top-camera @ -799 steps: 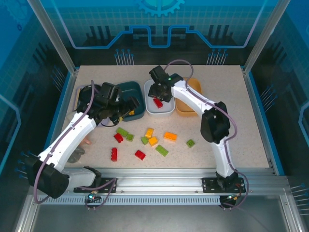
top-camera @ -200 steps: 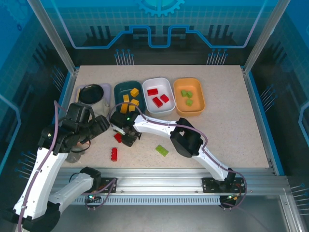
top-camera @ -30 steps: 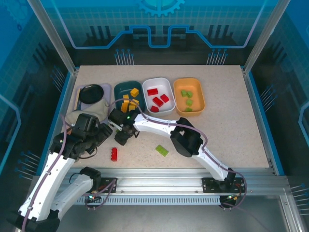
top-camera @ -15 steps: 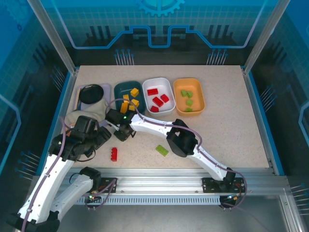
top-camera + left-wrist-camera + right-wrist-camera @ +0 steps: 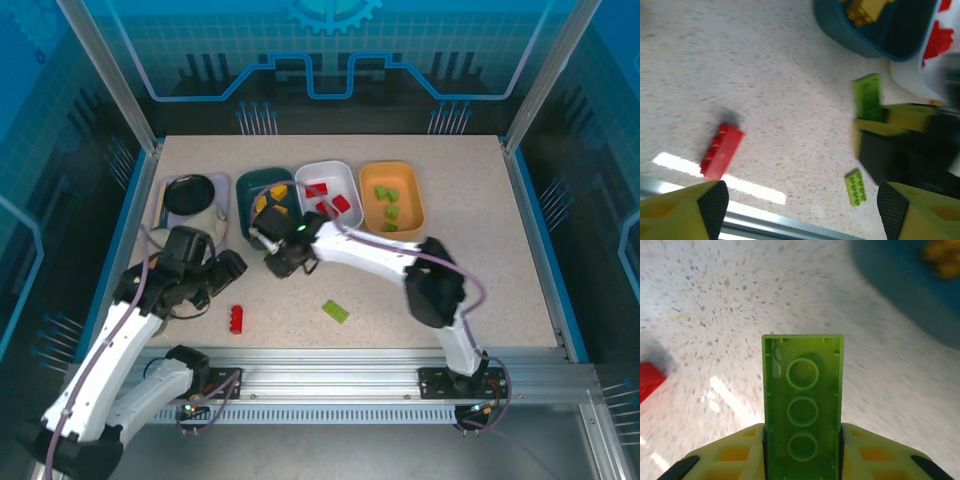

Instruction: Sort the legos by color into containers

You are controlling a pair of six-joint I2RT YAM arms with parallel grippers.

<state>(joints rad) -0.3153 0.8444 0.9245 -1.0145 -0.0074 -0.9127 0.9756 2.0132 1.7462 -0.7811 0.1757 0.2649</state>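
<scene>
My right gripper (image 5: 281, 262) is shut on a green lego (image 5: 802, 400), held upright above the table just in front of the dark teal tray (image 5: 246, 190). That held green lego (image 5: 867, 97) also shows in the left wrist view. My left gripper (image 5: 226, 270) hangs open with nothing between its fingers (image 5: 710, 204). A red lego (image 5: 237, 318) and a second green lego (image 5: 336, 311) lie on the table. The teal tray holds yellow legos (image 5: 270, 195), the white tray (image 5: 345, 169) holds red ones, and the orange tray (image 5: 413, 209) holds green ones.
A black round dish (image 5: 189, 192) sits on a pale tray at the back left, behind my left arm. The metal rail (image 5: 330, 360) runs along the near table edge. The red lego (image 5: 721, 151) lies close to that rail.
My right gripper has carried the green lego up and to the right, towards the trays. The left arm has shifted slightly right. Over the longer span, the loose legos on the table have thinned out.
</scene>
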